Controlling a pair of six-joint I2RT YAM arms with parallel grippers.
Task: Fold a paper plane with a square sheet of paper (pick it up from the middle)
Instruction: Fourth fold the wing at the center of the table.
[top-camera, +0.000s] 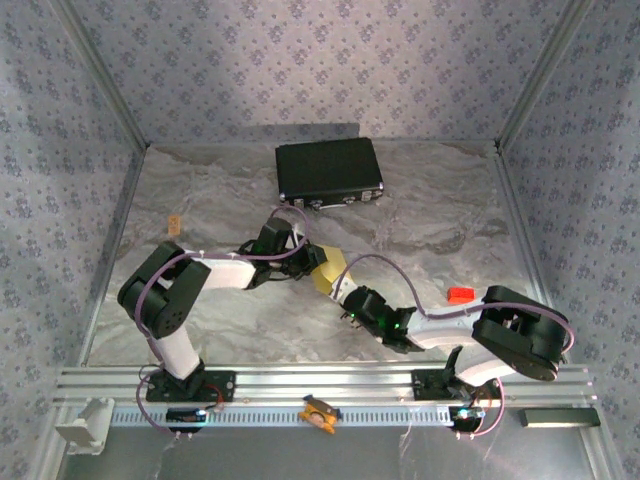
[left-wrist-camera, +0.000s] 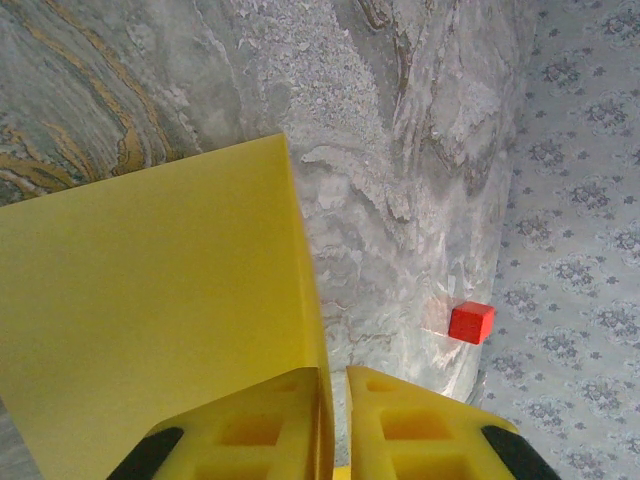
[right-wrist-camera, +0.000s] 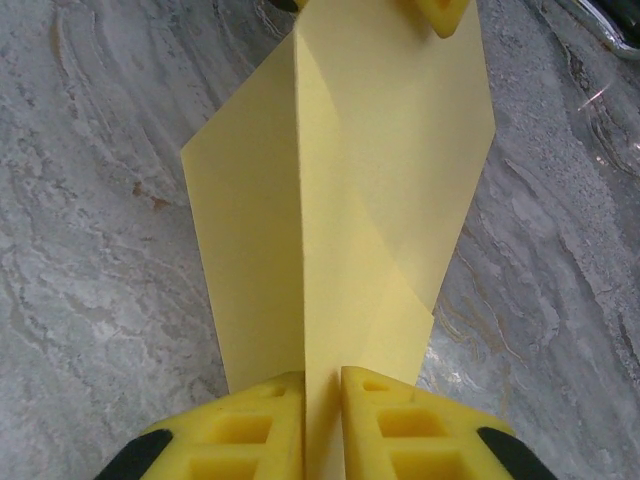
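Above table (top-camera: 440, 225) centre, between both arms: paper (right-wrist-camera: 340, 200), part-folded, centre crease standing up. Left gripper (left-wrist-camera: 335, 385) clenched on one end of paper. Right gripper (right-wrist-camera: 322, 385) closing on opposite end, right on crease. Likely reason for two-ended hold: sheet taut, crease straight for next fold. Case (top-camera: 329, 171) well apart, behind.

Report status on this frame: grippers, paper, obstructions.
Left gripper shut, right gripper still closing on yellow paper. Paper creased, between them. Black case, red block well apart.
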